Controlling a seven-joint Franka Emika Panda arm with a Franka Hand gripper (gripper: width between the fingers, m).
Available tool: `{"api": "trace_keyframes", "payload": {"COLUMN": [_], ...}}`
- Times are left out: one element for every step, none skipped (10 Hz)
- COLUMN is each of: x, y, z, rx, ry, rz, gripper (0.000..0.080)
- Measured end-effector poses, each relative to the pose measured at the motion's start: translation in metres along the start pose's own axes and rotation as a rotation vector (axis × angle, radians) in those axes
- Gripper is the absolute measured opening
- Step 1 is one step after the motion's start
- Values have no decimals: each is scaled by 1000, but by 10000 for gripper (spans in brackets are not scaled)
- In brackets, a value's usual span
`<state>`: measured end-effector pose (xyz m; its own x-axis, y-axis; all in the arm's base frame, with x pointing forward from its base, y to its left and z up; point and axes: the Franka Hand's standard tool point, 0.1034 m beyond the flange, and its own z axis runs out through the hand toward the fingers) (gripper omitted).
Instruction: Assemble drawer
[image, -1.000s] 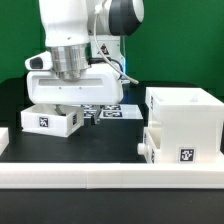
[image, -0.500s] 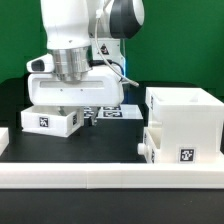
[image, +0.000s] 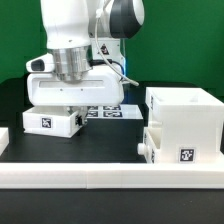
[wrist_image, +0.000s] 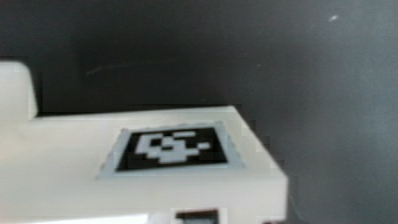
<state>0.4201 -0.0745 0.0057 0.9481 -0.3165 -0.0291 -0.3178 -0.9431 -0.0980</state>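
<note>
Drawer box (image: 50, 122), the small white part, sits on the black table (image: 110, 143) toward the exterior view's left, upright, with a square marker tag (image: 43, 122) on the face turned to the camera. I note the Panda arm directly above it. The broad white hand is lowered until its underside sits just over the box top, and the gripper (image: 72, 106) reaches down at the box's upper edge.

Jaw state: nearly shut. The fingers show in the exterior view, one on each side of the box's right wall, but the wrist view shows no finger at all. I cannot confirm contact between gripper and box.

The wrist view is blurred. It shows a flat white surface of the box (wrist_image: 63, 150) at very close range, carrying a black-and-white tag (wrist_image: 173, 148), with the dark table (wrist_image: 214, 50) beyond its edge. A second white shape (wrist_image: 15, 90) rises at the side of that surface, but I cannot identify it.

The larger white cabinet (image: 183, 120) stands on the exterior view's right, well apart from the drawer box, with its own tag (image: 186, 155) low on the front face. The marker board (image: 112, 111) lies flat on the table behind and between the two parts, partly covered by the hand. A white rail (image: 100, 178) runs across the near edge of the table.
</note>
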Motion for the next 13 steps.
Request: {"api": "trace_keyframes", "payload": {"x": [0, 2, 5, 11, 17, 24, 32, 38, 48, 58, 61, 61, 61], "y": [0, -3, -8, -19, -31, -40, -45, -51, -56, -59, -63, -62, -62], "z": [0, -2, -6, -10, -14, -18, -23, -29, -34, -37, -40, -39, -38], "rx": [0, 1, 5, 13, 20, 26, 31, 40, 53, 62, 68, 68, 68], "ry": [0, 2, 3, 0, 5, 10, 15, -4, -22, -26, -38, -34, -35], "rz": [-1, -5, -16, -34, -54, -79, -110, -167, -243, -290, -312, -332, -332], "gripper": [45, 45, 45, 44, 44, 44, 44, 44, 44, 44, 44, 44, 44]}}
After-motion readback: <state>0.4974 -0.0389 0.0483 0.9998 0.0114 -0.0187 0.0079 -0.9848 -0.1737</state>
